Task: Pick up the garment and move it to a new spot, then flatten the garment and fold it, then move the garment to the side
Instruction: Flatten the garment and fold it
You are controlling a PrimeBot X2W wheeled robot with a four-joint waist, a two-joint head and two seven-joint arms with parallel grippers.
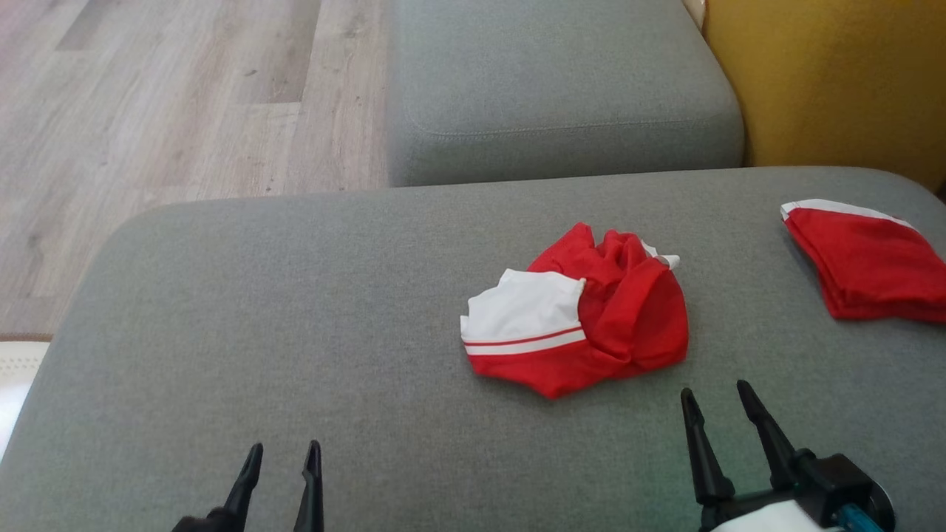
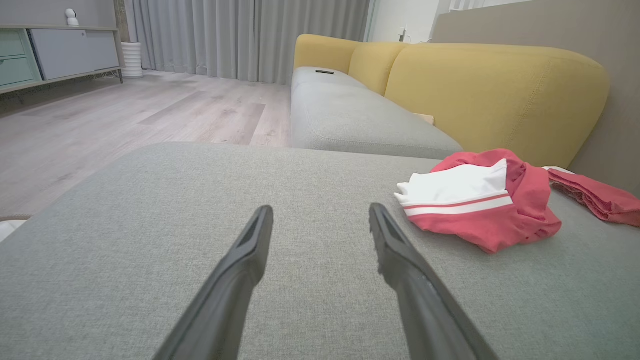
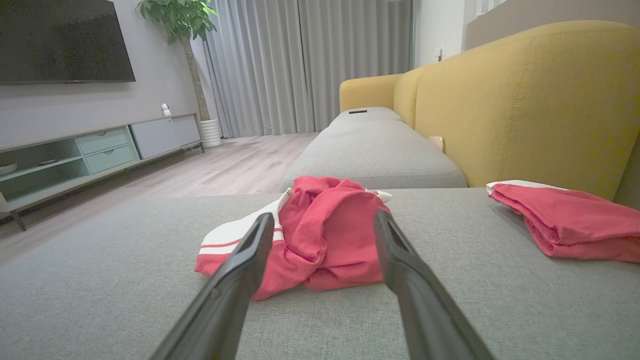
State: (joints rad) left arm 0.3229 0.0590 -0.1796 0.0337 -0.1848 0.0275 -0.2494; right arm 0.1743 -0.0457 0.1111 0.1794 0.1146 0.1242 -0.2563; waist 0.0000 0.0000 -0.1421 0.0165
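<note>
Head view: the left gripper [image 1: 285, 445] stands spread wide with nothing in it, over the bare grey cushion [image 1: 295, 295]. The garment [image 1: 584, 325], a crumpled red and white heap, lies well ahead of it and off to its right. The right gripper [image 1: 715, 388] is just as wide and just as empty. The heap lies just ahead of its fingertips and a little to their left, not touching. A second red garment [image 1: 865, 258], folded flat, lies ahead and to the right of that gripper.

Left wrist view: bare cushion shows between the left gripper's [image 2: 320, 207] parted fingers. The garment [image 2: 480, 210] sits ahead and to the right, outside their line, so a straight reach from here would likely close on nothing.

Right wrist view: the right gripper [image 3: 324, 215] frames the garment [image 3: 325, 250] almost squarely, the red bulge between the fingers and the white panel beyond the left one. The second red garment [image 3: 565, 220] lies apart to the right.

Risks, as I judge them: the heap is bunched and layered, so a shallow pinch may catch only one fold and lift it twisted. The cushion is soft, so a deep plunge may nip the upholstery as well. A carry to the right could sweep over the folded piece and undo it.
</note>
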